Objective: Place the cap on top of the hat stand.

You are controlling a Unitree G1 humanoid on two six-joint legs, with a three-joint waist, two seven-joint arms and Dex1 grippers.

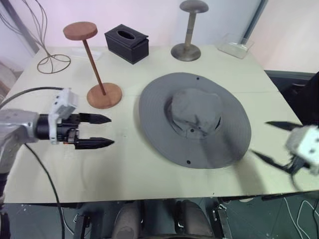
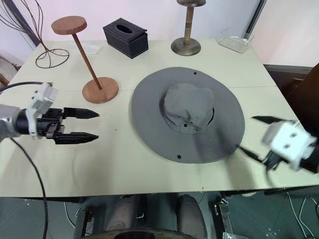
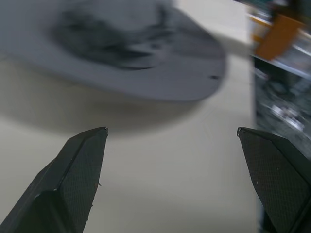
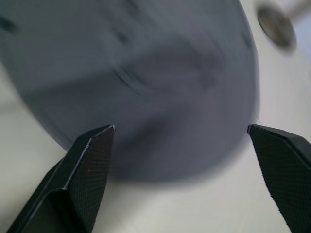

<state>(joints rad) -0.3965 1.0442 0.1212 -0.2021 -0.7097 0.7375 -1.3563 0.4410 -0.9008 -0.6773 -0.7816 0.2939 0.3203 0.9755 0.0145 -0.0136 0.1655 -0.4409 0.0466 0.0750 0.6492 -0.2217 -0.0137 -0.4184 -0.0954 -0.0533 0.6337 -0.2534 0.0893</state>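
Cap (image 1: 194,119): flat mid-table, brim edges free; left gripper (image 1: 102,131) and right gripper (image 1: 271,142) flank it, fingers spread, empty.

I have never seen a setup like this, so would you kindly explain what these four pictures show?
A two-armed humanoid robot faces a table. Two pictures come from cameras in its head, looking down; the other two come from its wrists, looking along each arm's black jaws. On the table lie a grey cap, a reddish-brown hat stand, a second stand, a wire stand and a black tissue box. The left gripper and right gripper flank the cap, open, holding nothing.
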